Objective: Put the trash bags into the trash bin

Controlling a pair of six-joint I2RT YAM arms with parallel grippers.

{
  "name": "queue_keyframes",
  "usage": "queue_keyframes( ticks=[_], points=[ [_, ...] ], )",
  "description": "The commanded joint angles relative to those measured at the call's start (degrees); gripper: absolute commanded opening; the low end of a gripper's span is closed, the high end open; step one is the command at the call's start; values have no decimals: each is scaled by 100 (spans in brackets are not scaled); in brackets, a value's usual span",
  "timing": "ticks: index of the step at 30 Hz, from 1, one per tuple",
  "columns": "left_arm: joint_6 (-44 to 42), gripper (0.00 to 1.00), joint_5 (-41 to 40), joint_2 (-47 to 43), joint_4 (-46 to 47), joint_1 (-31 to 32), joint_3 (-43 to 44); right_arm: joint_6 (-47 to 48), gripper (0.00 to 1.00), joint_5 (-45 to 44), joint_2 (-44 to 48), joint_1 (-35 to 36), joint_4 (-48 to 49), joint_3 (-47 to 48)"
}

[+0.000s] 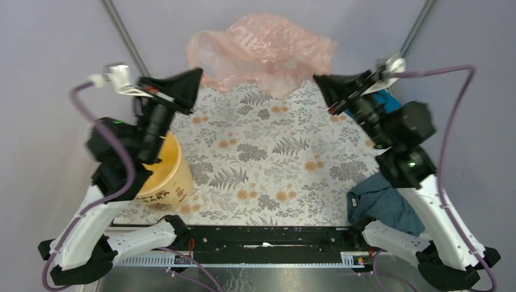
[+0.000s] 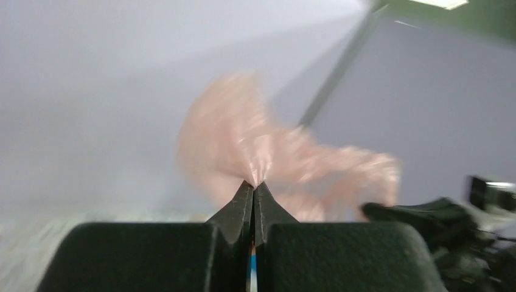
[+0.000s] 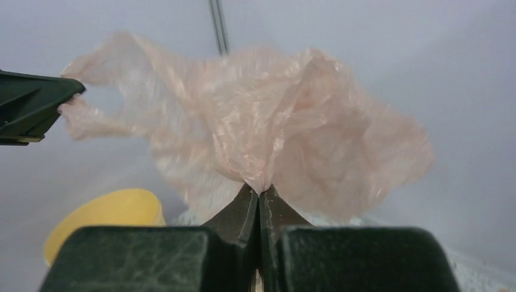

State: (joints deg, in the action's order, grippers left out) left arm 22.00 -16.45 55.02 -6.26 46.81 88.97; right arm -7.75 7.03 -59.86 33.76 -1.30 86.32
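Note:
A pale pink translucent trash bag (image 1: 261, 52) hangs in the air over the far edge of the table, stretched between both grippers. My left gripper (image 1: 198, 73) is shut on its left edge; in the left wrist view the bag (image 2: 268, 152) fans out blurred from the closed tips (image 2: 254, 184). My right gripper (image 1: 316, 79) is shut on its right edge; in the right wrist view the bag (image 3: 255, 134) billows from the closed tips (image 3: 260, 190). The yellow-orange trash bin (image 1: 165, 173) stands at the near left under the left arm and also shows in the right wrist view (image 3: 106, 222).
A dark teal cloth (image 1: 383, 204) lies at the near right beside the right arm's base. A bright blue cloth (image 1: 383, 97) shows behind the right wrist. The floral tablecloth (image 1: 274, 158) covers the table. Grey walls close in all round.

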Motion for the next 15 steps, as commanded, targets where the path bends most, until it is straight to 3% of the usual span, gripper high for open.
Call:
queue_keyframes(
  ticks=[1, 4, 7, 10, 15],
  points=[
    [1043, 0, -1825, 700, -1532, -171, -2230, -35, 0, -860, -476, 8, 345, -2523],
    [1754, 0, -1207, 871, -1904, -357, -3567, -569, 0, -790, -987, 13, -165, -3478],
    [1940, 0, -949, 888, -2058, -541, -3856, -834, 0, -557, -1207, 8, -60, -3811],
    [1429, 0, -450, 937, -1769, -995, -2860, -524, 0, -530, -1497, -104, -459, -2722],
    [430, 0, -61, 1673, -1673, -1130, 146, -421, 0, -41, -2170, -707, -1188, 151]
  ],
)
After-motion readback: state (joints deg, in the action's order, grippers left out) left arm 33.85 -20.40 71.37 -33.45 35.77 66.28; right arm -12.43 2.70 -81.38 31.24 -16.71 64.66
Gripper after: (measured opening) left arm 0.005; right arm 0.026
